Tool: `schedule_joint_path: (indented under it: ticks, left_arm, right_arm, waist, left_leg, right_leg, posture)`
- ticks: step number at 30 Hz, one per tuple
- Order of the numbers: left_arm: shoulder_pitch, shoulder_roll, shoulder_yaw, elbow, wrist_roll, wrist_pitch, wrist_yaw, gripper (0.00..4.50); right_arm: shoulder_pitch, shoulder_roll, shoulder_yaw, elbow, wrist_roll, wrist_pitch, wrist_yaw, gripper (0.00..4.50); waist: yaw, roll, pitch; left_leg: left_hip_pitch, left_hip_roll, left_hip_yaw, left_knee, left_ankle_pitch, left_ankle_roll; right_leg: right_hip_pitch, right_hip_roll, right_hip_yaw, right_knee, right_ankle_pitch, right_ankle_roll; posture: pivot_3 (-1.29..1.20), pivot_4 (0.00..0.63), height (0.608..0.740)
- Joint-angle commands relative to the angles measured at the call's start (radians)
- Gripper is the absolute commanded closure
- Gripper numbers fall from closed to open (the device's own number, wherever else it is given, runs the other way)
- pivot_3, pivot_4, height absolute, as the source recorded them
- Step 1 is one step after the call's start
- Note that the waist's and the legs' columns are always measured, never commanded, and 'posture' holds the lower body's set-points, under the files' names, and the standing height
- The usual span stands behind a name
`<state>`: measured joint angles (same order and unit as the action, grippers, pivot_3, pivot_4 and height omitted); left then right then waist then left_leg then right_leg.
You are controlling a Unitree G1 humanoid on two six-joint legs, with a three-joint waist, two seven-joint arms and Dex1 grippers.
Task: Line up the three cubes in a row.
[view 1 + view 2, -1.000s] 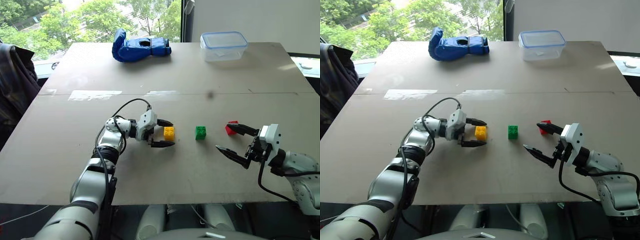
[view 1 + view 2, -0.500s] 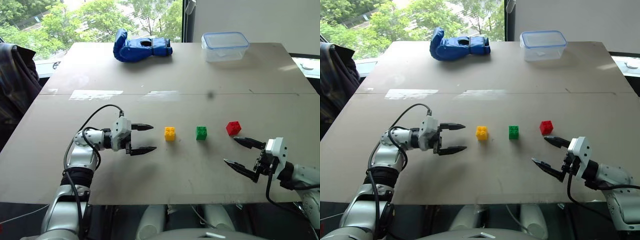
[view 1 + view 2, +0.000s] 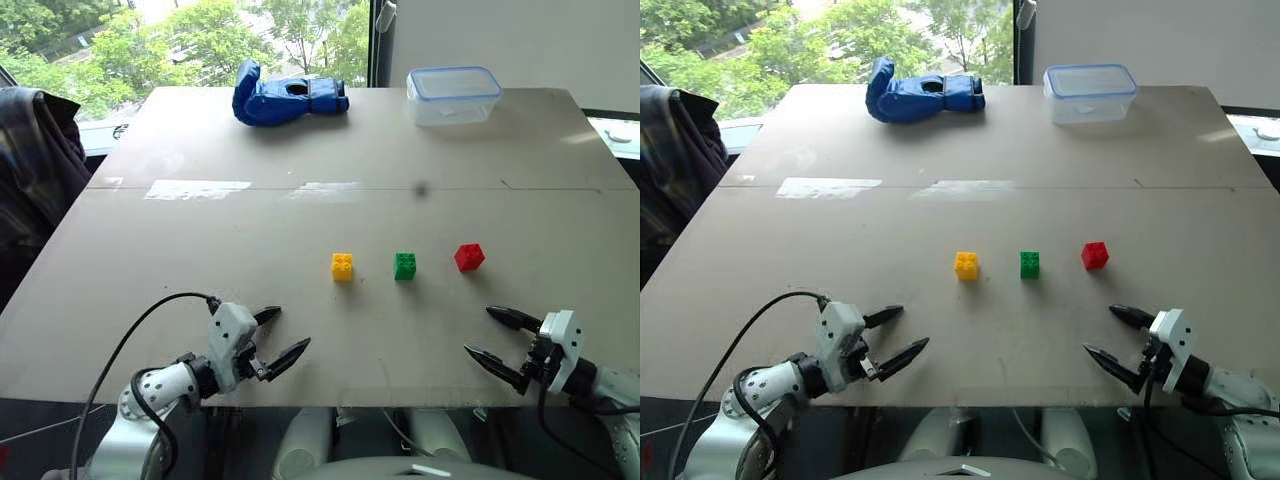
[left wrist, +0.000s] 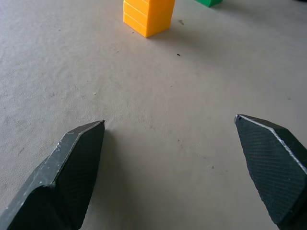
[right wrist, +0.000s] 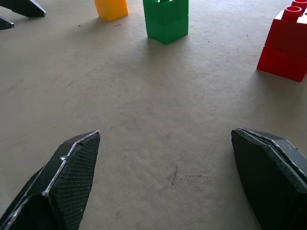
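Now left gripper point(image 3: 277, 342) withdrawn from yellow cube point(image 3: 342, 266), right gripper point(image 3: 497, 335) lowered

— Bearing everything: a wide grey-brown table point(image 3: 200, 250), with a seam and pale tape patches across the middle.

— Lying on it?

— Toward the near side, a row: yellow cube point(image 3: 342, 266), green cube point(image 3: 405, 265), red cube point(image 3: 468, 257), each apart from the next. At the far edge, a blue glove point(image 3: 288, 96) and a clear lidded box point(image 3: 453, 94).
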<state>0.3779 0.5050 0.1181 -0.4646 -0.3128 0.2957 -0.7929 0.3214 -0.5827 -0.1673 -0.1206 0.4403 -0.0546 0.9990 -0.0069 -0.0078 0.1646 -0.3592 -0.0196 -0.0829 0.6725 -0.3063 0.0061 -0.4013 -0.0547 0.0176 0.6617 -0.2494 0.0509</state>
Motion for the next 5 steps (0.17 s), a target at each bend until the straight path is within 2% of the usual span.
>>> schedule_joint_path:
  ticks: [1, 5]
  left_arm:
    - [0.03, -0.019, -0.039, -0.068, 0.026, 0.042, 0.08, 0.05]
    - [0.033, -0.024, -0.046, -0.074, 0.017, 0.039, 0.106, 0.05]
  right_arm:
    - [0.011, -0.002, -0.026, 0.014, -0.001, -0.033, 0.011, 0.0]
    - [0.017, -0.004, -0.025, 0.014, 0.002, -0.041, 0.01, 0.0]
  waist:
    - [0.0, 0.0, 0.0]
    - [0.0, 0.002, -0.002]
  left_leg:
    - [0.0, 0.0, 0.0, 0.0, 0.0, 0.0]
    - [0.0, 0.0, 0.0, 0.0, 0.0, 0.0]
  right_leg:
    - [0.0, 0.0, 0.0, 0.0, 0.0, 0.0]
    - [0.0, 0.0, 0.0, 0.0, 0.0, 0.0]
  posture:
    - [0.0, 0.15, 0.74]
    - [0.0, 0.15, 0.74]
